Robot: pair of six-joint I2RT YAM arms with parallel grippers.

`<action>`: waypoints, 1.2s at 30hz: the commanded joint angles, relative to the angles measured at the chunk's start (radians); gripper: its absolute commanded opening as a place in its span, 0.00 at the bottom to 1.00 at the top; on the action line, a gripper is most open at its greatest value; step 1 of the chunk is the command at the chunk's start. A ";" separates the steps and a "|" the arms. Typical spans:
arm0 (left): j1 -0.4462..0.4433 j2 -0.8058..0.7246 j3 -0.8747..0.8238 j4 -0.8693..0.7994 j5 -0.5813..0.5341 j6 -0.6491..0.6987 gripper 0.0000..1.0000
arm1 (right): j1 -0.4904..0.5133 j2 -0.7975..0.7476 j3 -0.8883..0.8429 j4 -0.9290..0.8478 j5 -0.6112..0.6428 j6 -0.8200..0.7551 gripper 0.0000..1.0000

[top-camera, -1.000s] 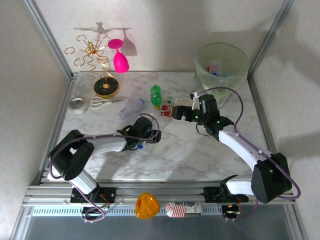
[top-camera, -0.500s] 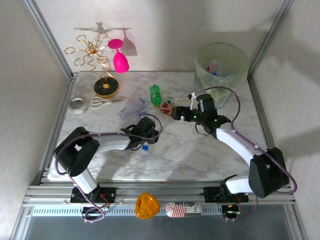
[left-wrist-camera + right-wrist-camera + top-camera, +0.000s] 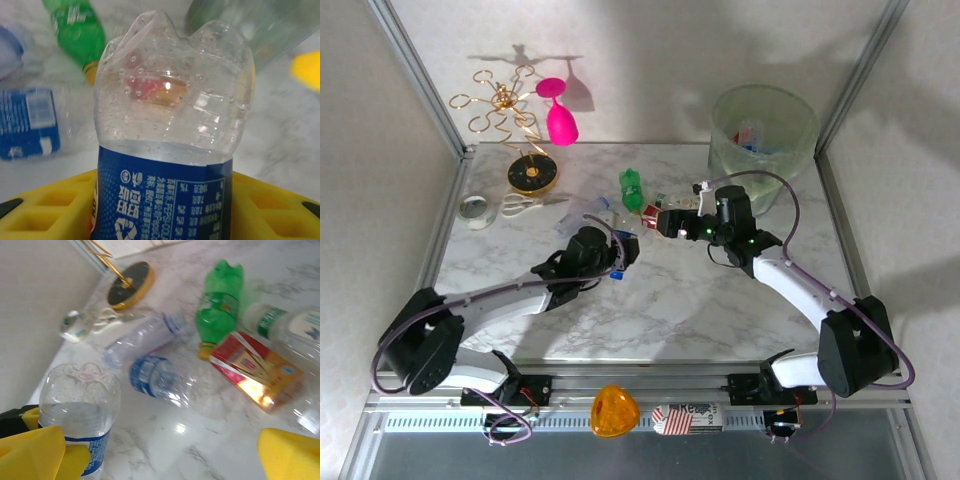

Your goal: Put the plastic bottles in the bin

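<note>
The left gripper (image 3: 162,205) pinches a clear bottle (image 3: 170,95) around its labelled middle, mid-table. It looks light, thin and slick, likely to dent if squeezed hard. The right gripper (image 3: 162,455), spread wide, hovers by the red box (image 3: 255,372), near the bin (image 3: 728,140).

Bin (image 3: 738,158) far right on table (image 3: 700,310), bottles (image 3: 632,189) lying left of it, stand (image 3: 531,174) far left.

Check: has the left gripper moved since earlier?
Yes. The left gripper, shut on a clear bottle, shifted slightly up the table toward the green bottle.
</note>
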 commanded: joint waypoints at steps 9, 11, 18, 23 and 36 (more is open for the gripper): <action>-0.003 -0.083 -0.118 0.411 0.120 -0.018 0.53 | 0.008 -0.054 -0.077 0.336 -0.201 0.177 0.99; -0.011 -0.076 -0.113 0.400 0.130 -0.001 0.52 | 0.010 -0.036 -0.086 0.406 -0.239 0.227 0.99; -0.048 -0.048 -0.089 0.350 0.132 0.045 0.53 | 0.055 0.039 -0.061 0.472 -0.288 0.247 0.98; -0.063 -0.036 -0.071 0.336 0.135 0.059 0.53 | 0.086 0.071 -0.031 0.441 -0.282 0.211 0.93; -0.103 -0.024 -0.050 0.294 0.116 0.103 0.61 | 0.094 0.125 -0.002 0.382 -0.249 0.170 0.63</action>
